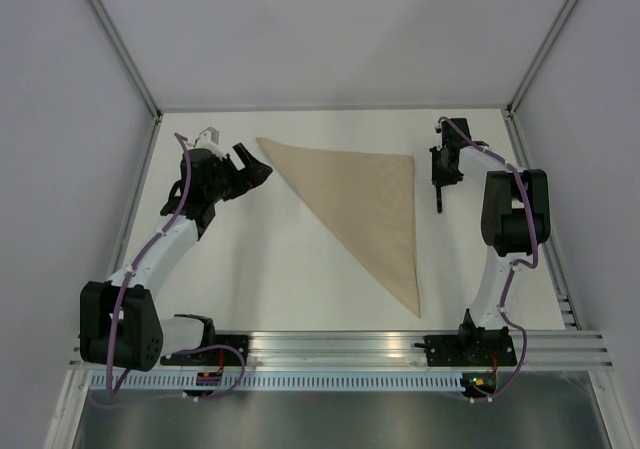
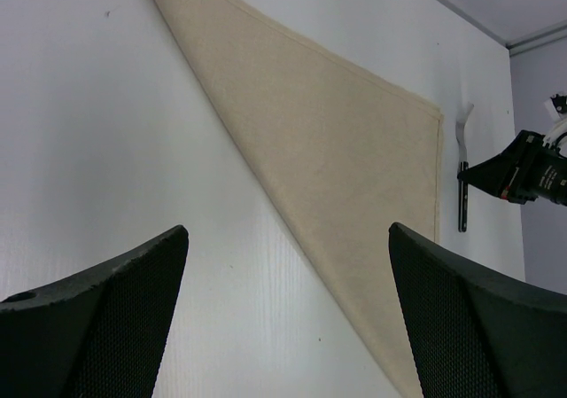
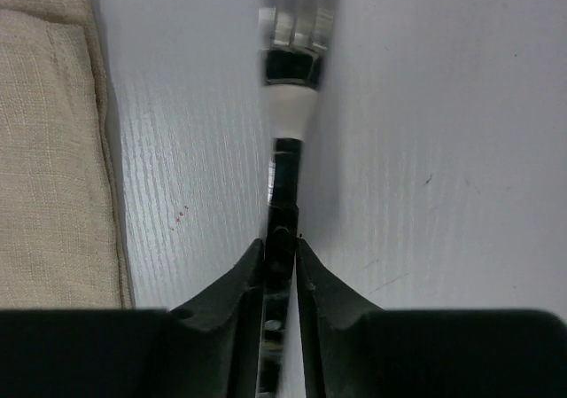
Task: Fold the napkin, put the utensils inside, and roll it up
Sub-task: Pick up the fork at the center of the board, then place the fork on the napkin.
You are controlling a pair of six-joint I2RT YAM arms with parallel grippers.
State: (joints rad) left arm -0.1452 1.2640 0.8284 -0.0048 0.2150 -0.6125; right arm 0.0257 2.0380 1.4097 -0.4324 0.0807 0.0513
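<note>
Pinching small silver-tined, black-handled metal fork (image 3: 286, 123) by its handle in closed right gripper (image 3: 281, 238), with left gripper (image 1: 254, 161) agape, empty.
Likely light, stiff, slick: hold mid-handle. Limp tan cloth napkin (image 1: 365, 204), folded triangle, lying just left of right gripper; pinch corners.

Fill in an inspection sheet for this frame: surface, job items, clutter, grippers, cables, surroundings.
Surface: white table; a few tiny reddish specks near the fork.
Job's things: napkin folded into a triangle, lying flat; fork beside its right edge, off the cloth.
Clutter: nothing seen.
Grippers: left gripper open, by the napkin's far left corner, holding nothing; right gripper shut on the fork's dark handle.
Cables: purple cables run along both arms, clear of the napkin.
Surroundings: plain white walls in a metal frame; aluminium rail at the near edge.
</note>
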